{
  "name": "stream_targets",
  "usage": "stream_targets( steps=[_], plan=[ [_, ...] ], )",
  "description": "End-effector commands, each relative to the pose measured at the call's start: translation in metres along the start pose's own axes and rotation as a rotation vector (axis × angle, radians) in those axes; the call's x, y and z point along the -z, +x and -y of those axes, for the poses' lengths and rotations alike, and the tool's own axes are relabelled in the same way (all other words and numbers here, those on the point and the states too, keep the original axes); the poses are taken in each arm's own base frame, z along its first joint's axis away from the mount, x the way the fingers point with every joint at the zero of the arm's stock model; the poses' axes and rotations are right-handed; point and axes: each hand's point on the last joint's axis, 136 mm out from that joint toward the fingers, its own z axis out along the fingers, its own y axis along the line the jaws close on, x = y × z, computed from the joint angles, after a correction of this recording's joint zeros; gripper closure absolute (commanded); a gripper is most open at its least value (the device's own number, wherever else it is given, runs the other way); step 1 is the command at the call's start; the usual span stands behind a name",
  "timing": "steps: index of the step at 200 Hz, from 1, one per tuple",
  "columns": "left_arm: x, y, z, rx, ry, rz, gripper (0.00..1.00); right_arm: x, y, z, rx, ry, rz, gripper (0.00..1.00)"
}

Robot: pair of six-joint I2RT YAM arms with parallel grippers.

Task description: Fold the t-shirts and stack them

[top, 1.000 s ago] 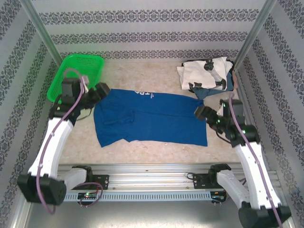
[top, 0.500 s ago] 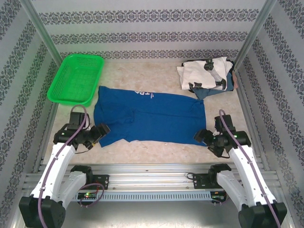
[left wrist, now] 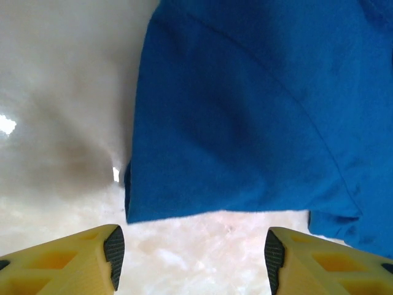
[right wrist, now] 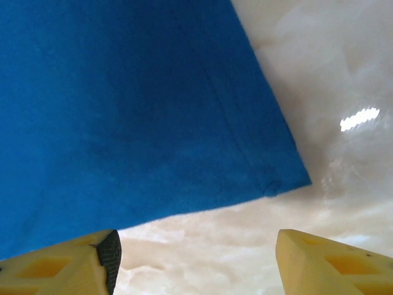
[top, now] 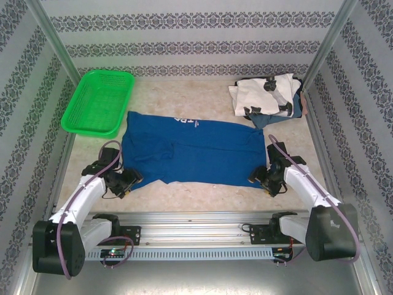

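On the tabletop (top: 184, 101) the royal-blue t-shirt (top: 193, 152) is lying flat; at its seven and five o'clock corners the left hand (top: 131, 180) and right hand (top: 256, 178) are hovering open, empty, probably readying a fold.

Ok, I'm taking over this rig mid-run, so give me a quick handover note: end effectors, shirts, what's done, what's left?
Left end effector: open, holding nothing, just short of the blue t-shirt's near left corner.
Right end effector: open, holding nothing, at the near right corner.
Blue t-shirt: spread out mid-table.
White t-shirt: folded on a bluish-grey one, far right.
Done: that pile.
Left: probably grip both near corners, fold the blue one, stack it.
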Motion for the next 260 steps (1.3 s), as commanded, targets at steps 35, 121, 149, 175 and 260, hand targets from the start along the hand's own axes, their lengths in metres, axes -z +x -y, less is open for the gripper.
stream_targets(
  steps=[35,121,149,175,260],
  plan=[
    [-0.025,-0.020,0.005,0.044,0.014,0.038,0.42,-0.002,-0.017,0.009,0.000,0.049,0.052,0.33],
    [-0.034,-0.026,0.011,0.005,0.010,0.017,0.94,-0.020,-0.040,0.002,-0.005,0.084,0.048,0.83],
    [-0.007,-0.025,0.014,-0.035,0.016,0.061,1.00,-0.009,-0.043,0.002,0.016,0.087,0.082,0.98],
    [0.008,-0.025,0.020,-0.049,0.034,0.083,1.00,-0.001,-0.038,0.002,0.028,0.081,0.075,1.00],
    [0.050,-0.061,0.081,-0.118,0.145,0.158,1.00,0.046,-0.059,-0.033,0.062,-0.020,0.137,1.00]
  ],
)
